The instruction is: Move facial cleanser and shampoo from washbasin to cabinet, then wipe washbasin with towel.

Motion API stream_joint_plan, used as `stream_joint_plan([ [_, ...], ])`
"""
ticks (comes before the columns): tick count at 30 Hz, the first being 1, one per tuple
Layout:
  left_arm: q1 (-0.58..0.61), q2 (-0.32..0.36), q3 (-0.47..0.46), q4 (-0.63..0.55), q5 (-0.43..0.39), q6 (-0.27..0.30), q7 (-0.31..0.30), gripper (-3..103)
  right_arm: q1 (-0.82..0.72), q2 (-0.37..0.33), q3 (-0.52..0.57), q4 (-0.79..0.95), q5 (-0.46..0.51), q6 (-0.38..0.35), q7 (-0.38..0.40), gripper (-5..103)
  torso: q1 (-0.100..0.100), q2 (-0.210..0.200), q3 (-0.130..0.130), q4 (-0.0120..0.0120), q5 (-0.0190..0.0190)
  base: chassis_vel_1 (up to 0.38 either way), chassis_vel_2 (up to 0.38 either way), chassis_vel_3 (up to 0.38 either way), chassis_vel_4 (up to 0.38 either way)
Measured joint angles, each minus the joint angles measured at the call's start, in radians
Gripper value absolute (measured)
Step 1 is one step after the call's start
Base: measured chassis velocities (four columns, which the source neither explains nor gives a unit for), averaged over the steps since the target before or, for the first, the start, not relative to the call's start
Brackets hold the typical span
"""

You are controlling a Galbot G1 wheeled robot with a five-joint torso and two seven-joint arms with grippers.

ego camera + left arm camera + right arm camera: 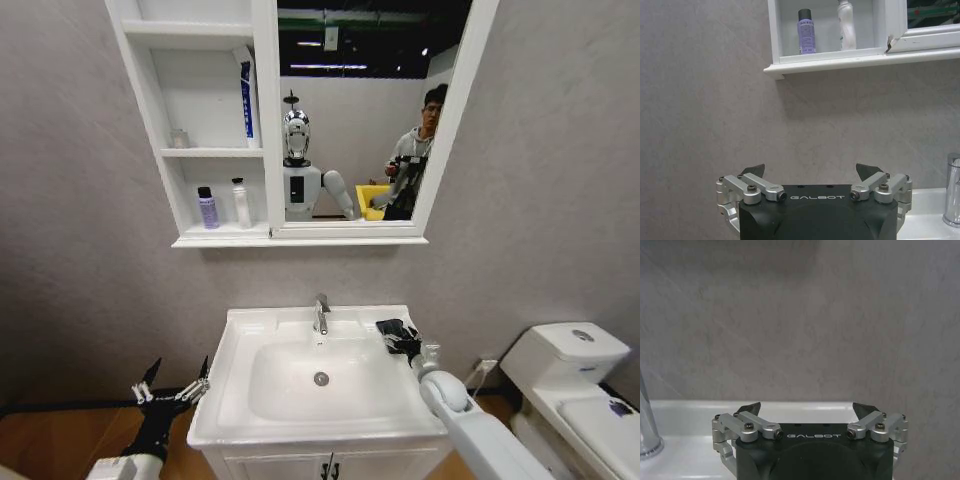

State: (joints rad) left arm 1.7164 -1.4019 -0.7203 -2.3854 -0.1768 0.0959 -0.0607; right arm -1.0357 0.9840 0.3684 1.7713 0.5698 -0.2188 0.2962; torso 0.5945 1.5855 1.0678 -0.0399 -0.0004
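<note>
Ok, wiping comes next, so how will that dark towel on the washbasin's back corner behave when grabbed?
The towel lies crumpled on the washbasin rim, so it will probably sag and unfold rather than lift stiffly. It looks small, so likely light. On glossy ceramic it may slide if pushed. The right gripper sits open beside it; the left gripper hangs off the basin's left.

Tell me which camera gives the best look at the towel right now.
The head view: the towel lies on the back right rim of the washbasin, right of the tap, with the right gripper beside it. I cannot make it out in either wrist view; the right wrist view faces wall and rim.
</note>
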Motion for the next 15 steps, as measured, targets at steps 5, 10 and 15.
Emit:
stream_joint_plan([
  [5,0.0,0.0,0.0,0.0,0.0,0.0,0.0,100,-0.256,0.026,0.149,0.239,-0.045,-0.005,0.023,100,0.0,0.0,0.0,-0.0002,0.0003,0.0,0.0,0.0,0.0],
  [10,0.0,0.0,0.0,0.0,0.0,0.0,0.0,100,-0.608,0.124,0.346,0.456,-0.139,0.084,-0.048,100,0.0,0.0,0.0,-0.0008,0.0003,0.0,0.0,0.0,0.0],
  [15,0.0,0.0,0.0,0.0,0.0,0.0,0.0,100,-0.871,0.295,0.338,0.61,-0.282,0.222,-0.082,100,0.0,0.0,0.0,0.0005,0.0004,0.0,0.0,0.0,0.0],
])
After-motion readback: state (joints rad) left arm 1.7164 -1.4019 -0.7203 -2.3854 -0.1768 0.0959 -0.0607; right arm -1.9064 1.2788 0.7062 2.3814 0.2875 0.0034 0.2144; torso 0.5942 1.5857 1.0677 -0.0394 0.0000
